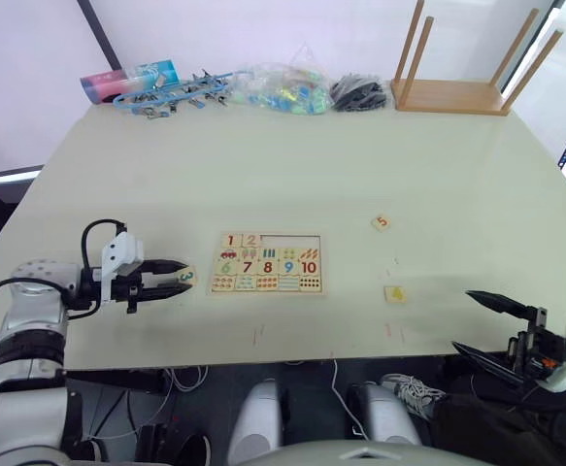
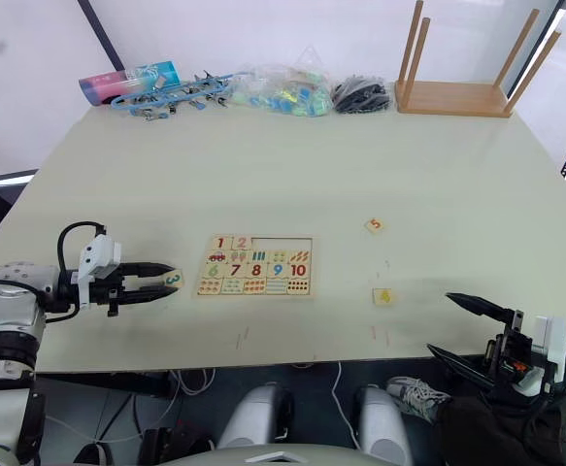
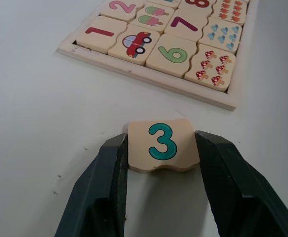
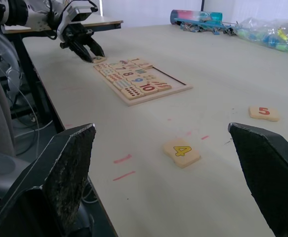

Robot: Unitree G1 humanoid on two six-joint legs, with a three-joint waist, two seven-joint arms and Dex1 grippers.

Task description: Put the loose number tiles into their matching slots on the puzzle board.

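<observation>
**Left gripper closing on the 3 tile**

The left gripper (image 3: 162, 148) bracketed the 3 tile (image 3: 163, 144) beside the puzzle board (image 1: 266, 263), near the table's (image 1: 292, 165) front edge, fingers touching its sides. A firm, level squeeze seemed wise before lifting. The right gripper (image 1: 493, 326) stood open, empty.

A wide pale table (image 1: 263, 146) carries everything. Near its front edge lies the puzzle board (image 1: 267, 263), flat, with printed number squares in place and an empty stretch in its top row. Just beside the board's left end lies the tile with a green 3 (image 3: 163, 144). To the board's right, well apart from it, lie the tile with a yellow 4 (image 1: 395, 293) and, farther back, the tile with a 5 (image 1: 382, 222). Along the far edge sit a pink and blue tube (image 1: 127, 80), blue clips (image 1: 171, 94), a clear bag of coloured pieces (image 1: 283, 89), a black bundle (image 1: 360, 93) and an upturned wooden stool (image 1: 457, 83).
</observation>
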